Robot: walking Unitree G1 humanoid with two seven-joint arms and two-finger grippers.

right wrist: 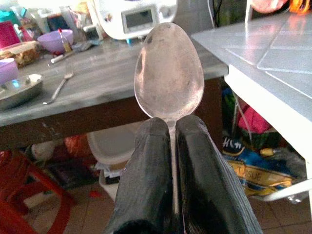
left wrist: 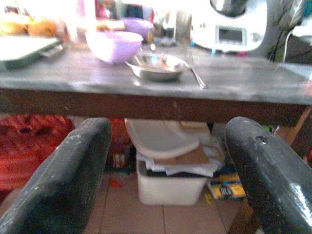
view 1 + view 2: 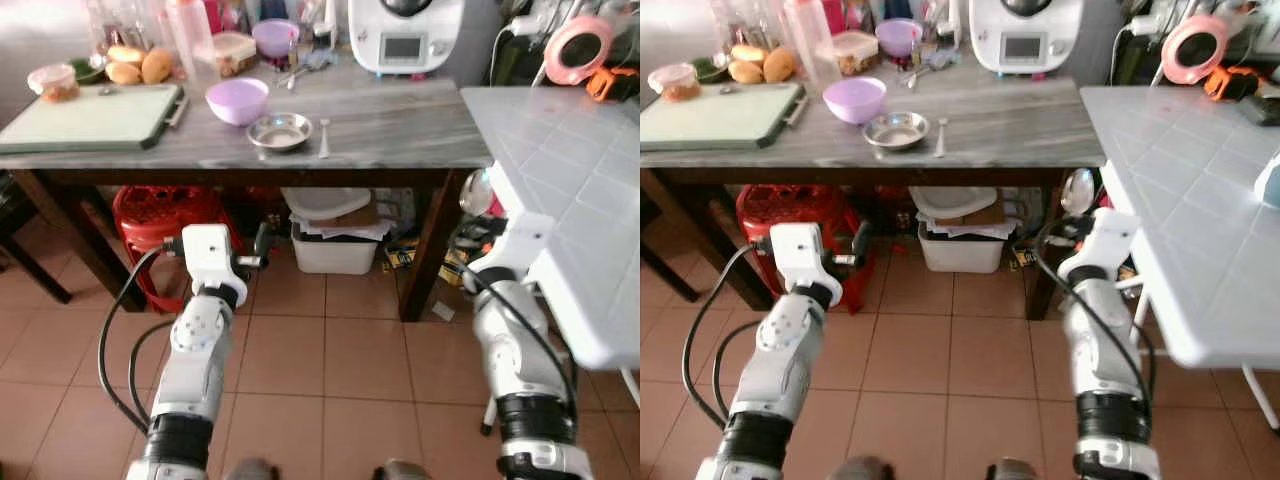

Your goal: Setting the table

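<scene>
The right gripper [image 1: 168, 141] has its two black fingers pressed together on the handle of a metal spoon [image 1: 168, 73], whose bowl stands up above the fingertips; in the head views the spoon [image 3: 1077, 191] sits below the counter's edge, near the corner of the white tiled table [image 3: 1200, 200]. The left gripper [image 2: 165, 170] hangs with its fingers spread wide and nothing between them, low in front of the grey counter [image 3: 400, 125], over the tiled floor [image 3: 330, 360]. On the counter a steel dish [image 3: 280, 131] sits just beside a purple bowl [image 3: 237, 100]; a fork [image 3: 324, 138] lies just to the right of the dish; a green cutting board [image 3: 95, 117] lies to the left; a white kitchen machine [image 3: 405, 35] stands at the back. Under the counter are a white bin [image 3: 330, 245] and a red stool [image 3: 160, 225].
</scene>
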